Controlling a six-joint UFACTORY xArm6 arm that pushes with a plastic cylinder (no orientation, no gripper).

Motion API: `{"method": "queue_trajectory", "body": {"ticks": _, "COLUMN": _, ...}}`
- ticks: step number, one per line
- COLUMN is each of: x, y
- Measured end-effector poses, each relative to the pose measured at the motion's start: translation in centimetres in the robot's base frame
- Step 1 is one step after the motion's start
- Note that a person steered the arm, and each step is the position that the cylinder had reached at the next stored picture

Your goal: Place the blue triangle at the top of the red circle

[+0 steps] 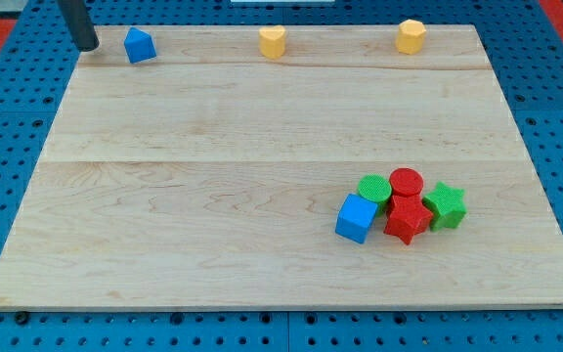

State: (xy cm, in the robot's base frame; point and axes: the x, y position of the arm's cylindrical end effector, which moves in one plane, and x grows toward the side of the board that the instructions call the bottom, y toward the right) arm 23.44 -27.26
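Observation:
The blue triangle sits at the wooden board's top left corner. My tip stands just to its left, a small gap apart. The red circle lies far off at the lower right, in a tight cluster of blocks, with the green circle touching its left side.
In the cluster are a blue cube, a red star and a green star. A yellow heart and a yellow hexagon sit along the top edge of the board.

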Motion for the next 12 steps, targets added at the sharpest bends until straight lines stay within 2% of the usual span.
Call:
{"method": "queue_trajectory", "body": {"ticks": 2, "x": -0.1, "y": 6.0}}
{"method": "queue_trajectory", "body": {"ticks": 3, "x": -0.8, "y": 7.5}}
{"method": "queue_trajectory", "body": {"ticks": 4, "x": -3.8, "y": 7.3}}
{"method": "queue_trajectory", "body": {"ticks": 5, "x": -4.0, "y": 9.4}}
{"method": "queue_trajectory", "body": {"ticks": 6, "x": -2.6, "y": 10.5}}
{"method": "queue_trajectory", "body": {"ticks": 10, "x": 4.0, "y": 8.7}}
{"method": "queue_trajectory", "body": {"ticks": 12, "x": 6.7, "y": 15.8}}
